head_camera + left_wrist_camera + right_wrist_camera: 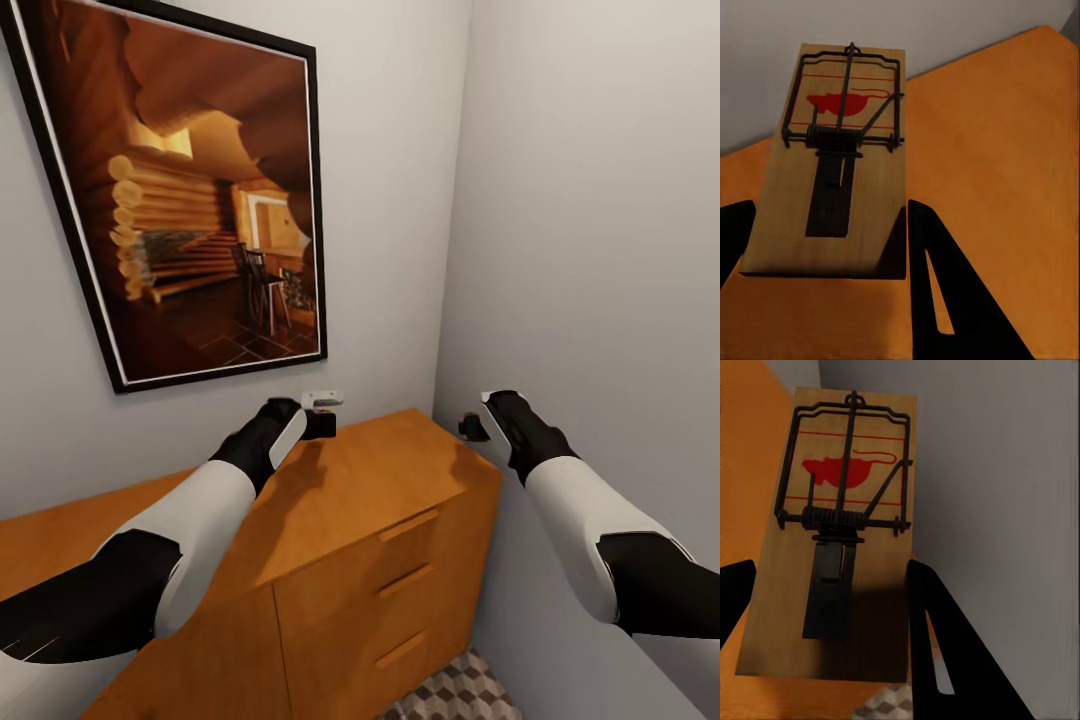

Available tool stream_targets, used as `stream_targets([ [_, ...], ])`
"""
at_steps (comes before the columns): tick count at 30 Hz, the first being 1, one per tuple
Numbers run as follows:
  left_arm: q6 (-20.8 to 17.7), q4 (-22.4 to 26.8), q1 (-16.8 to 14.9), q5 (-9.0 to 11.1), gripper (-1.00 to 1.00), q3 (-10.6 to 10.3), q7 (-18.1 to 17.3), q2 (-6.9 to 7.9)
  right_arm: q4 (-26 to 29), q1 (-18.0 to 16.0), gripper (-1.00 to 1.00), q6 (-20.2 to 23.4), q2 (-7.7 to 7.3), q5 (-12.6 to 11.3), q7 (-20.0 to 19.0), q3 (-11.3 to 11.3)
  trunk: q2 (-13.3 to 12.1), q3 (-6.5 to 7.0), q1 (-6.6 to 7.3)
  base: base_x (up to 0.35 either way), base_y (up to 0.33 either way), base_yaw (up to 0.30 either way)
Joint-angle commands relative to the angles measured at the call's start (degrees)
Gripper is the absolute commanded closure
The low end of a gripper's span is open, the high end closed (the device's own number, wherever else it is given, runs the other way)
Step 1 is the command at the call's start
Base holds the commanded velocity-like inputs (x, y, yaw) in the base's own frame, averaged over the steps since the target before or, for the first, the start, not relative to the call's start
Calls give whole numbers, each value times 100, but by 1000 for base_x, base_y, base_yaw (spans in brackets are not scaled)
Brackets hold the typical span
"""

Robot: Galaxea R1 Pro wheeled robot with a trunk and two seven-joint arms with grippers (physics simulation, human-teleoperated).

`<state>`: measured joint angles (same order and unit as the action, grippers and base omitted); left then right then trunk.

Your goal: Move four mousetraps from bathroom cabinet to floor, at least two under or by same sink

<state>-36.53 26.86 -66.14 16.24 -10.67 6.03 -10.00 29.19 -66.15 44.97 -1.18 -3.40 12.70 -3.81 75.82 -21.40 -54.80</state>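
The orange-brown cabinet [370, 490] stands against the wall, its drawer fronts facing the lower right. My left gripper [322, 412] hovers over the cabinet's back edge, shut on a mousetrap [322, 398]. In the left wrist view that mousetrap [832, 165] is a flat wooden board with a red mouse print and a black wire bar, held between the dark fingers [945, 285] above the cabinet top [1005, 150]. My right gripper [470, 427] hangs just past the cabinet's right end, shut on a second mousetrap [840, 547]. A patch of cube-patterned bathroom floor [455, 695] shows below.
A large black-framed picture [190, 190] of a log interior hangs above the cabinet. The grey right wall [600, 250] meets the back wall in a corner close beside the right gripper. Only a narrow strip of floor [889, 703] lies between cabinet and wall.
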Motion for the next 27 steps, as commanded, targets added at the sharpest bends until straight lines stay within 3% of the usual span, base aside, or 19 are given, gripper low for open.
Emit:
stream_targets([
  [1,-21,2,-4,48,100,-23,48,0,7,-3,100,24,-7,-51,49,-41,5,-7,3,-303,-10,0],
  [21,-21,-83,-4,6,100,-23,57,0,-87,-3,100,-317,4,-64,44,-42,5,-7,3,-333,-2,0],
  [27,-21,-84,-4,16,100,-23,57,0,-127,46,100,-627,-4,-64,39,-53,5,-7,3,-338,0,0],
])
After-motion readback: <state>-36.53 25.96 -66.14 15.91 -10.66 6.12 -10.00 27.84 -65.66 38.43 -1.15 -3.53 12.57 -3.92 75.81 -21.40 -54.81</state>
